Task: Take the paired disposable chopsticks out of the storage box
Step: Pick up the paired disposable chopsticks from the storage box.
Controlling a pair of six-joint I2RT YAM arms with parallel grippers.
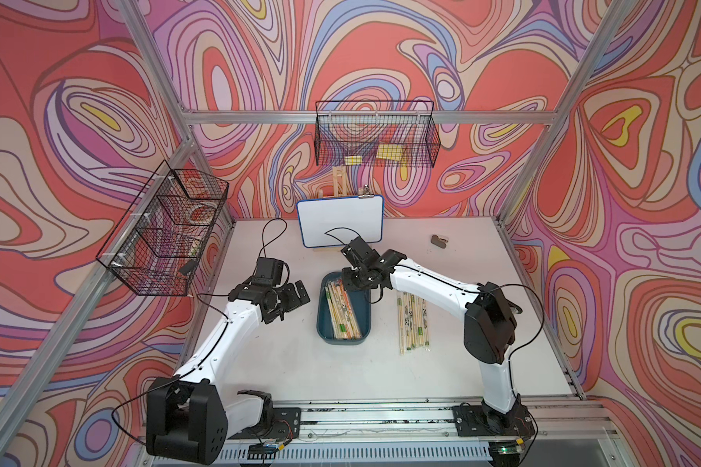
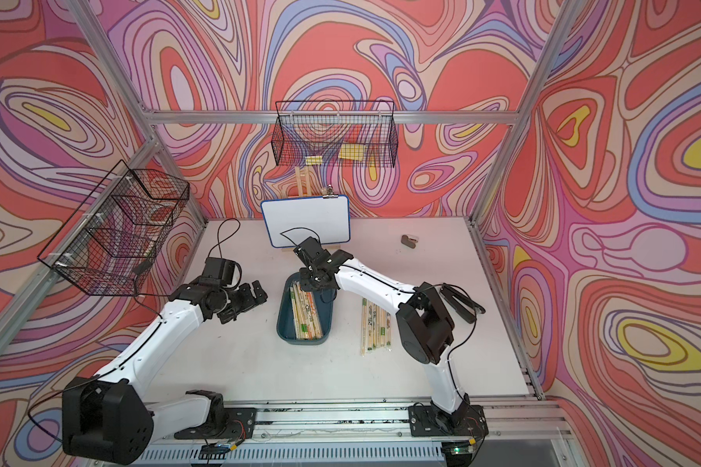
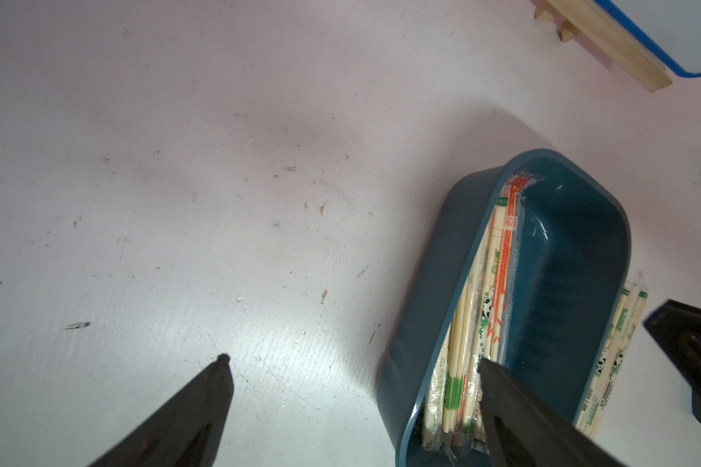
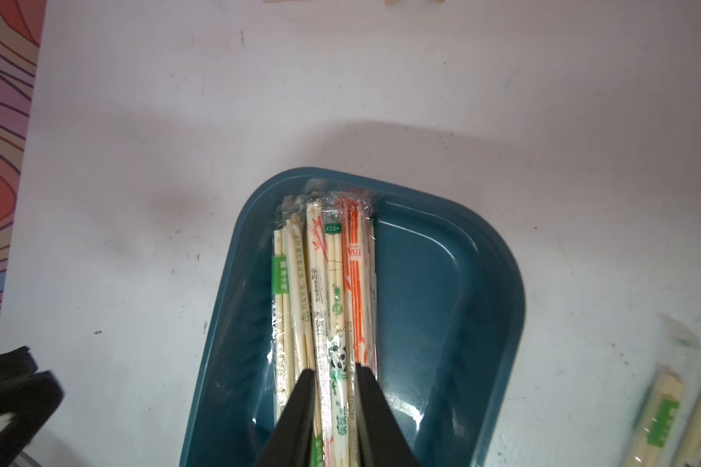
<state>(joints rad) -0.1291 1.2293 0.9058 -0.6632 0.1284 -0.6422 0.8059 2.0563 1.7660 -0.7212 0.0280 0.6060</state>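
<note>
Closest to the lens in both top views bulks the left arm's black shoulder housing (image 1: pixel 183 420), and beyond it the white desk (image 1: pixel 300 376) spreads to the back wall. Both arms reach across it from the near edge. The right arm (image 1: pixel 430 279) bends inward over the middle, and the left arm (image 1: pixel 219 335) ends short of it.

Between them sits the storage box (image 1: pixel 363 315), its long side running away from the robot's base. Inside lie the paired disposable chopsticks (image 1: pixel 340 311), sleeved and stacked lengthwise along the box. Much of the box floor on the robot's right is bare. A second batch of sleeved pairs (image 1: pixel 413 323) lies on the desk just beside the box on the robot's right, parallel to it.

The right gripper (image 4: pixel 332 370) is above the box. Its jaws are drawn close across the long axis and hold nothing yet, over a panda-printed pair (image 4: pixel 332 307) on top of the stack. The left gripper (image 3: pixel 353 360) hangs spread wide and empty above the desk, near the box on the robot's left.

The right arm plainly has the job. A reach down to grip a pair, a straight lift, then a carry toward the robot's right, looks like what is called for. Neighbouring sleeves may drag along.
</note>
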